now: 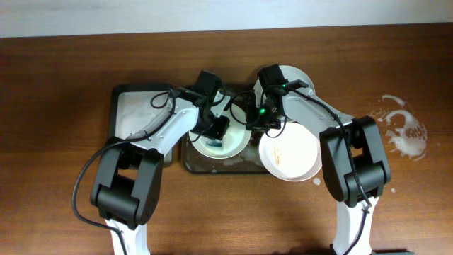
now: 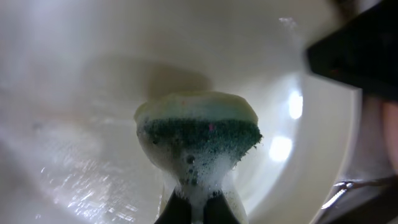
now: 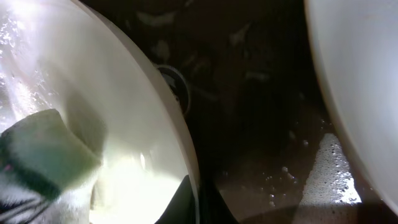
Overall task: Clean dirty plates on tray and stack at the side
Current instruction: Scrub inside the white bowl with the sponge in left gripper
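Plainly, the wide dark brown-black rectangular tray point(image 1: 219, 167) sat mid-desk, foamy water on its floor. At its 9 o'clock end lay a pale, glossy round plate point(image 1: 233, 146). The left hand point(image 2: 196, 210) was clenched on a green sponge point(image 2: 199, 134) lathered in white foam, and it pressed the sponge against the inside of that plate. The right hand point(image 3: 193, 200) was clamped on the same plate's rim at its 3 o'clock edge.

At the tray's 3 o'clock end rested a larger cream-white round plate point(image 1: 294, 152) with small orange-brown smudges point(image 1: 278, 156) near its middle. A third white round plate point(image 1: 299, 74) showed at about 1 o'clock, partly under the right arm.

Toward 9 o'clock from the tray stood a smaller black tray point(image 1: 116, 113) holding pale suds. Far off at 3 o'clock, a splash of white foam point(image 1: 403, 131) lay on the brown wooden desk point(image 1: 56, 106).
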Tool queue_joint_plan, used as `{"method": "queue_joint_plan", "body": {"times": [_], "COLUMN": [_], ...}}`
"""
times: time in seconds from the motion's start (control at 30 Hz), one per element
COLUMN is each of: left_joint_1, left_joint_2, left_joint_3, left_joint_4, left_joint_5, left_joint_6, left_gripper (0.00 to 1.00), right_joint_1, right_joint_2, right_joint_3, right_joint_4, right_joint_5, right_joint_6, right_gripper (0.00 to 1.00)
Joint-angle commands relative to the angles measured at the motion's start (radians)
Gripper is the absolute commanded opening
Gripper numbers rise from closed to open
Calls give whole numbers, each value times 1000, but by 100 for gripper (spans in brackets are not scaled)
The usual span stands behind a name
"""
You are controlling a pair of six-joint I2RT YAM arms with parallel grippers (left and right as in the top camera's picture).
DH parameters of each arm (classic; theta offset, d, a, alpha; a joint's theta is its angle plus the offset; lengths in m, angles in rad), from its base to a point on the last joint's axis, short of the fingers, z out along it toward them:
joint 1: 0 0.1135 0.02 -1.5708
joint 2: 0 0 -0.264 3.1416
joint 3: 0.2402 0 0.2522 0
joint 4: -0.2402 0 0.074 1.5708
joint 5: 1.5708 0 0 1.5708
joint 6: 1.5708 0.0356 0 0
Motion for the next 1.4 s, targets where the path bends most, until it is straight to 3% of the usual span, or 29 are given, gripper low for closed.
{"method": "queue_joint_plan", "body": {"times": [0.0, 0.13, 0.4, 0.53, 0.7, 0.93, 1.03, 1.2, 1.37], "left_joint_1": [21, 43, 44, 42, 44, 45, 46, 46, 44], "left_joint_2": [9, 17, 123, 145, 145, 145, 146, 146, 146], "left_joint_3": [28, 14, 14, 14, 15, 15, 15, 15, 23], "left_joint_4": [31, 108, 232, 159, 21, -22, -3, -2, 26], "left_joint_5": [-33, -251, -340, -173, 152, 153, 25, -447, -596], "left_joint_6": [3, -104, -202, -173, 73, 152, 50, -280, -357], "left_gripper": [1, 1, 1, 1, 1, 1, 1, 1, 1], "right_joint_1": [1, 1, 1, 1, 1, 1, 1, 1, 1], "right_joint_2": [11, 11, 11, 11, 11, 11, 11, 11, 11], "right_joint_3": [-1, -1, -1, -1, -1, -1, -1, -1, -1], "right_joint_4": [2, 3, 2, 2, 3, 3, 2, 2, 3], "right_joint_5": [-21, -21, -21, -21, -24, -24, -24, -24, -24], "right_joint_6": [-3, -2, -3, -3, -3, -3, -3, -3, -3], "right_gripper": [4, 4, 4, 4, 4, 4, 4, 4, 4]}}
